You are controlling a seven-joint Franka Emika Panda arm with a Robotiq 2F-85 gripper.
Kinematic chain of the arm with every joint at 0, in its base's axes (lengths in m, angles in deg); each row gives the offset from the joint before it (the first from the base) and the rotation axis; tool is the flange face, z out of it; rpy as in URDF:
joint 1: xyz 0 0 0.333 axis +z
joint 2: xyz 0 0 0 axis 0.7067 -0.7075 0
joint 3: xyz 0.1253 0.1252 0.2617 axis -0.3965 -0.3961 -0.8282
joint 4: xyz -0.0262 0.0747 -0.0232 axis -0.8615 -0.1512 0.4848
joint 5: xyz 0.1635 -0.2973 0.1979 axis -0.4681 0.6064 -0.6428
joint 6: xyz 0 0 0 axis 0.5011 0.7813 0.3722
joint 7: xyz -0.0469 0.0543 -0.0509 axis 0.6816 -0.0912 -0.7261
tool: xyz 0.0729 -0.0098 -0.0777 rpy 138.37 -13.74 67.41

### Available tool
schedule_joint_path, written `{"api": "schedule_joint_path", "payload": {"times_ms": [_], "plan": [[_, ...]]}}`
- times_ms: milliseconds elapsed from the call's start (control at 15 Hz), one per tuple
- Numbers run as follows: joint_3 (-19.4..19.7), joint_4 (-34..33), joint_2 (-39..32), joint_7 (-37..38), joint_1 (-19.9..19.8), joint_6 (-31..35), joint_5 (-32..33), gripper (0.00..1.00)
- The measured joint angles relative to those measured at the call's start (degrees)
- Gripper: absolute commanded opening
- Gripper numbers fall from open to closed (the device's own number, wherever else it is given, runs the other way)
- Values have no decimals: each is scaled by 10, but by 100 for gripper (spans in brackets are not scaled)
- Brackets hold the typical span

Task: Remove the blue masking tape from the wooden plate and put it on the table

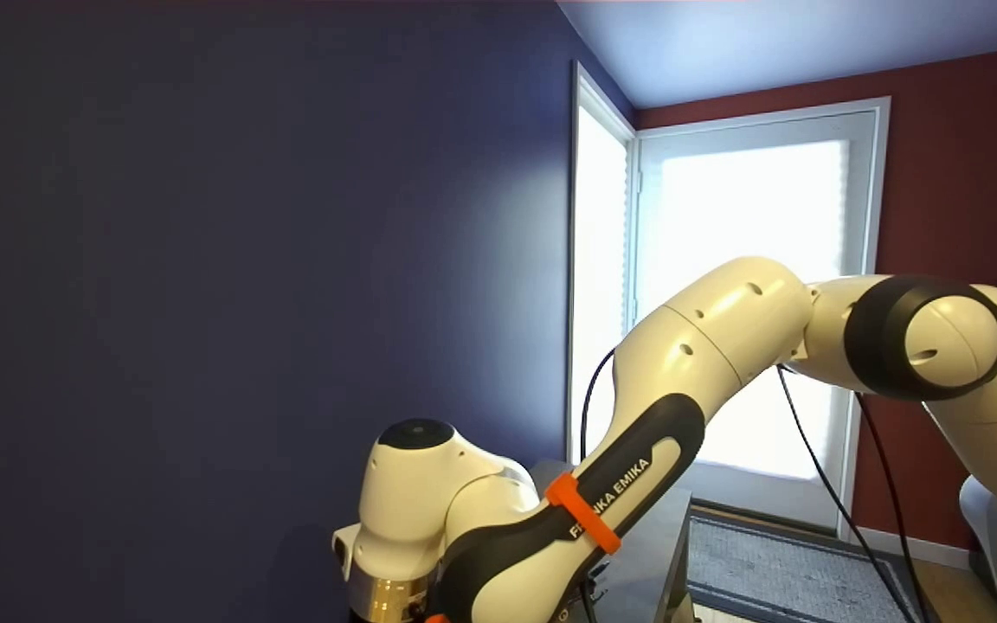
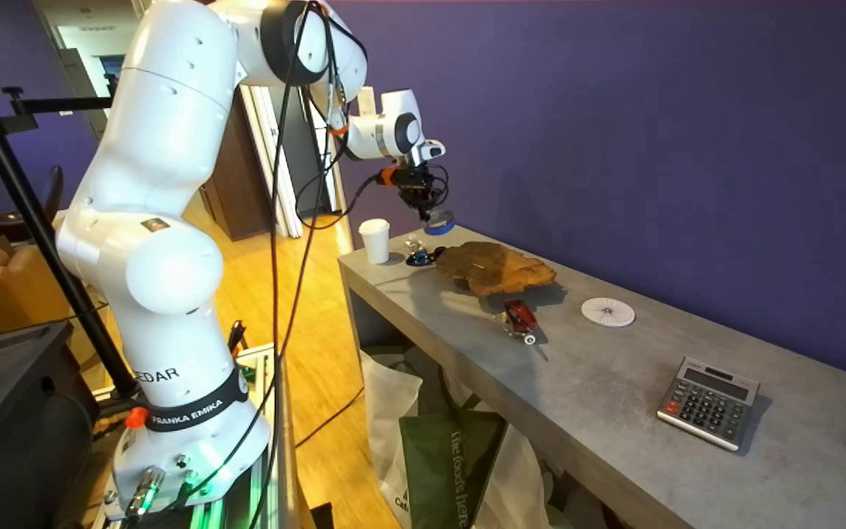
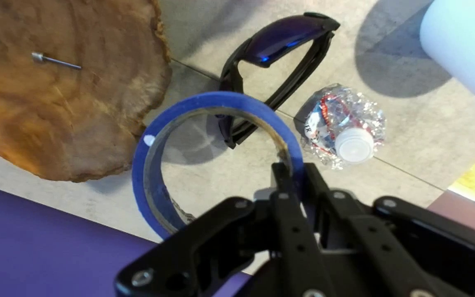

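The black two-fingered gripper [image 3: 297, 177] pinches the wall of the round roll of blue masking tape [image 3: 221, 99], one finger inside the ring and one outside. The roll hangs in the air above the long grey table [image 2: 592, 382], off the brown, rough-edged wooden plate [image 3: 89, 107], on which a thin silver metal pin [image 3: 60, 62] lies. In the wrist view the ring partly covers the black-framed sunglasses [image 3: 291, 37] with shiny blue lenses, which lie between the plate and a crumpled clear plastic bottle [image 3: 344, 119] with a white cap. A white cup [image 3: 466, 49] stands upright near the bottle.
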Motion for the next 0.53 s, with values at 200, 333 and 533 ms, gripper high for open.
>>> {"api": "schedule_joint_path", "payload": {"times_ms": [200, 333, 533], "plan": [[-11, -18, -18, -58, 8, -2, 25, 3], [-17, -39, -35, -103, 12, -3, 37, 3], [-26, -79, -62, -185, 13, -19, 48, 3]]}}
